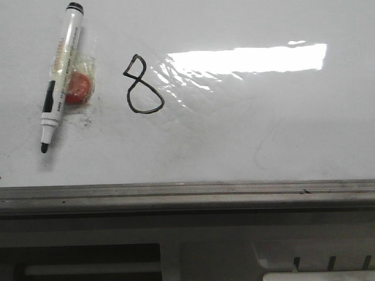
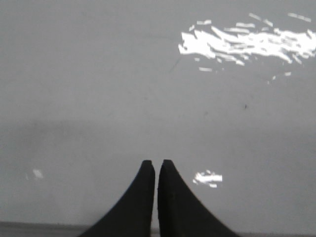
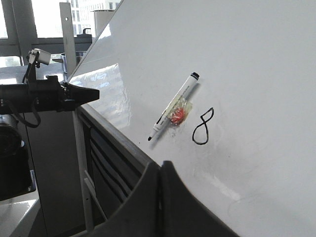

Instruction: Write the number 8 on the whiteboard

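Observation:
The number 8 (image 1: pixel 142 84) is drawn in black on the whiteboard (image 1: pixel 263 129), left of the middle. It also shows in the right wrist view (image 3: pixel 202 127). A white marker pen (image 1: pixel 60 73) with a black cap end and bare tip lies on the board left of the figure, and shows again in the right wrist view (image 3: pixel 174 106). My left gripper (image 2: pixel 156 163) is shut and empty over bare board. My right gripper (image 3: pixel 161 165) is shut and empty near the board's edge, apart from the pen. Neither gripper shows in the front view.
A red round thing in clear wrap (image 1: pixel 78 86) sits under the pen. A grey metal edge rail (image 1: pixel 187 192) runs along the board's near side. My left arm (image 3: pixel 49 94) reaches toward the board's edge in the right wrist view. Bright glare (image 1: pixel 246 60) lies right of the figure.

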